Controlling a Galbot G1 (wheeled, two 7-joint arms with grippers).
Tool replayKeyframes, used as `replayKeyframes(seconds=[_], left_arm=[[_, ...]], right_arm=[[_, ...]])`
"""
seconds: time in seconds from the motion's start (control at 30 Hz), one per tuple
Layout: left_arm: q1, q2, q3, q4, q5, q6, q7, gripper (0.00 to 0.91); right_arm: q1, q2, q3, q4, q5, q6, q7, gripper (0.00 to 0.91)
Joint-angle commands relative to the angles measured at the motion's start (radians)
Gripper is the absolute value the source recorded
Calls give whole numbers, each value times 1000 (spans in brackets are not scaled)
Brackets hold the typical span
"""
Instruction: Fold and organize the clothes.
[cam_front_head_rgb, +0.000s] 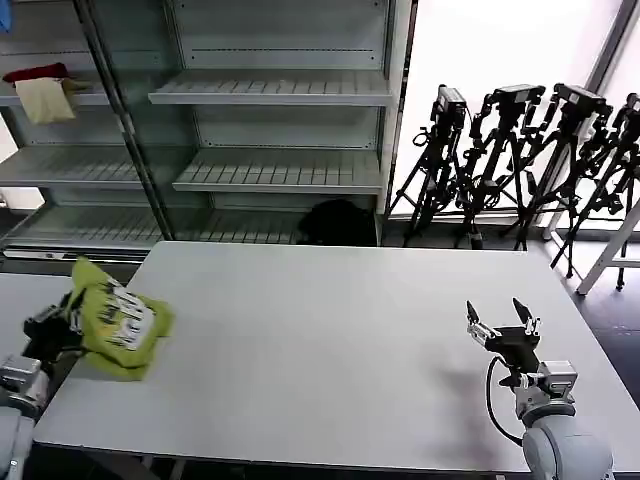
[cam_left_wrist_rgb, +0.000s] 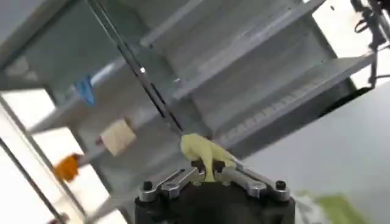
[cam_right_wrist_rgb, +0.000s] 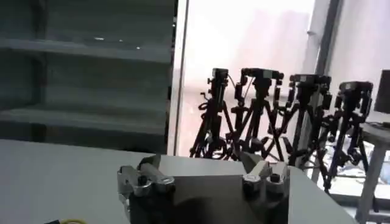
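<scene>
- Left pincer (cam_front_head_rgb: 62, 318) sat at the bench's (cam_front_head_rgb: 330, 340) left edge, clamped on a fold of the lime-green T-shirt (cam_front_head_rgb: 118, 320).
- Shirt was bunched in a lump at the bench's left side, dark-and-white print facing up.
- Left wrist view: fingers (cam_left_wrist_rgb: 244, 176) closed on a pinch of green fabric (cam_left_wrist_rgb: 204, 152).
- Right pincer (cam_front_head_rgb: 502, 322) was near the bench's front right, spread wide, holding nothing, well apart from the shirt.
- Shelving (cam_front_head_rgb: 270, 120) and tripods (cam_front_head_rgb: 520, 150) stood behind the bench.

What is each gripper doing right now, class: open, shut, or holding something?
Left gripper: shut on the lime-green T-shirt, at the table's left edge.
Right gripper: open, holding nothing, above the table.
</scene>
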Motion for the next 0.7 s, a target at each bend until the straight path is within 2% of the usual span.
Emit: replayKeyframes(seconds=[0.03,0.13,0.17,0.33,0.5,0.6,0.7], left_arm=[[-5,103,-4,-90,232,-82,38,0],[35,-19,115,-87,370,-146,47,0],[49,-89,181,-58,420,-193,44,0],[62,-235,358,93,517,-304,18,0],[51,-259,432,69,486,-303,8,0],[29,-241,463,7,410,-257,8,0],[12,-213,499,-63,287,-174,10,0]], right_arm=[[-15,-1,0,-78,-30,69,10,907],[-15,-2,4,-142,-96,139,12,907],[-18,-4,5,-158,-96,151,14,907],[-31,-14,23,-162,-37,143,11,907],[-18,-11,37,-144,-25,123,9,907],[-17,-5,28,-131,-26,116,9,907],[-15,1,19,-121,-29,109,9,907]])
